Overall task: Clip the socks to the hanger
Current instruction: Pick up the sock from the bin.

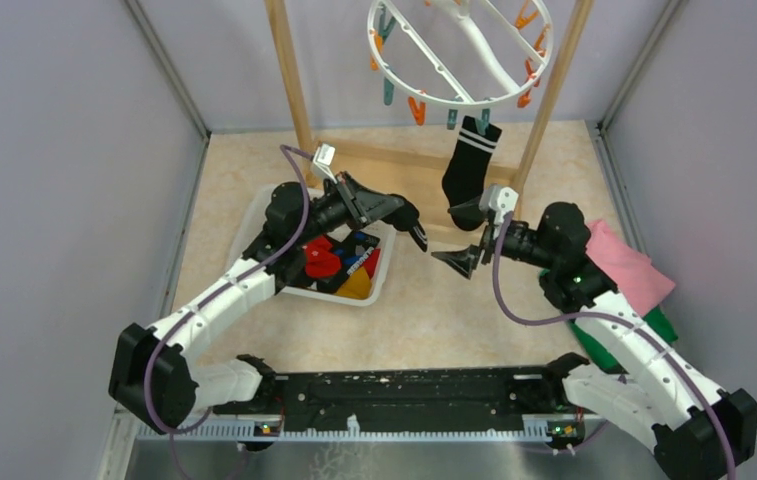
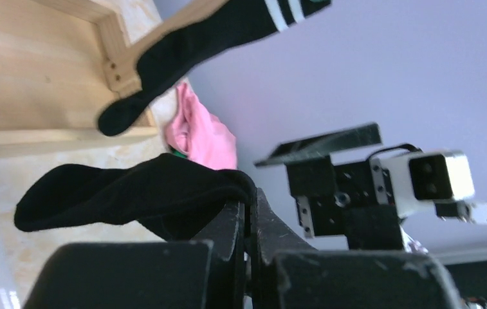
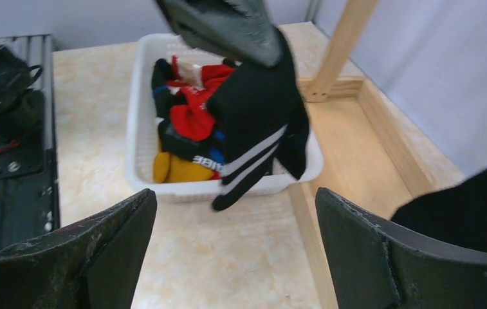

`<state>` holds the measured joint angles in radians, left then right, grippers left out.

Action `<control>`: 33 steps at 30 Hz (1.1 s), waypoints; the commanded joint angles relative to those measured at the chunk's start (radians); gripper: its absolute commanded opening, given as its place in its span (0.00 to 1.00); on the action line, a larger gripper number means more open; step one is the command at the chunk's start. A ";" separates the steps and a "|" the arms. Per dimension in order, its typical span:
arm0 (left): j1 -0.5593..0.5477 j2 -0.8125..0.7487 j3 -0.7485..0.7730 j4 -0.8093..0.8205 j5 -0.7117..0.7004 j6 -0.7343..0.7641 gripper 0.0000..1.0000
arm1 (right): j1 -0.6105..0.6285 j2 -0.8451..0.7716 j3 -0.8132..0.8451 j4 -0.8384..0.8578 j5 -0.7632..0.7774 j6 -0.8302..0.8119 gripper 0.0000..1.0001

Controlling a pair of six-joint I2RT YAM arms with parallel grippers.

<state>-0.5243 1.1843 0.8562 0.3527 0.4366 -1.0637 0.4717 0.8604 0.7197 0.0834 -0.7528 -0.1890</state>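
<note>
The white ring hanger with orange and teal pegs hangs at the top. One black sock with white stripes dangles from a teal peg. My left gripper is shut on a second black striped sock, which droops from its fingertips above the basket's right end; in the left wrist view this sock folds out leftward from the left gripper. My right gripper faces it, wide open and empty, just below the hanging sock. More socks, red, yellow and black, lie in the basket.
The white mesh basket sits left of centre on the table. Wooden rack posts and a wooden base bar frame the hanger. A pink cloth and a green cloth lie under the right arm.
</note>
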 commanded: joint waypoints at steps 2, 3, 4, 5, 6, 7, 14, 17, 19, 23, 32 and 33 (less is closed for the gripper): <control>-0.044 0.011 0.006 0.150 0.048 -0.112 0.00 | 0.034 0.061 0.005 0.138 0.150 0.064 0.88; -0.048 0.017 0.007 0.155 0.048 -0.116 0.00 | 0.044 0.067 0.001 0.139 0.149 0.076 0.87; -0.051 0.022 0.007 0.160 0.049 -0.118 0.00 | 0.055 0.072 -0.003 0.137 0.150 0.083 0.85; -0.054 0.026 0.007 0.163 0.051 -0.120 0.00 | 0.066 0.076 -0.007 0.135 0.156 0.090 0.83; -0.057 0.031 0.008 0.165 0.055 -0.122 0.00 | 0.072 0.080 -0.010 0.136 0.164 0.105 0.82; -0.059 0.035 0.007 0.168 0.057 -0.122 0.00 | 0.077 0.085 -0.012 0.136 0.175 0.114 0.80; -0.061 0.025 -0.022 0.161 0.045 -0.080 0.00 | 0.077 0.103 0.023 0.112 0.161 0.158 0.03; -0.057 -0.001 -0.051 0.141 -0.010 0.023 0.17 | 0.077 0.093 0.051 0.080 0.042 0.220 0.00; -0.049 -0.033 -0.073 0.120 -0.057 0.121 0.40 | 0.077 0.087 0.067 0.058 -0.043 0.304 0.00; -0.042 -0.131 -0.136 0.085 -0.174 0.426 0.75 | 0.077 0.066 0.062 0.042 -0.164 0.527 0.00; -0.044 -0.351 -0.287 0.181 0.199 0.966 0.82 | 0.012 0.079 0.074 0.151 -0.163 0.735 0.00; -0.045 -0.356 -0.299 0.200 0.233 0.979 0.82 | 0.000 0.080 0.071 0.163 -0.158 0.752 0.00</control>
<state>-0.5667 0.8589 0.6109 0.4351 0.4404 -0.3305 0.5068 0.9428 0.7406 0.1364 -0.8974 0.4278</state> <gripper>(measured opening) 0.823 0.012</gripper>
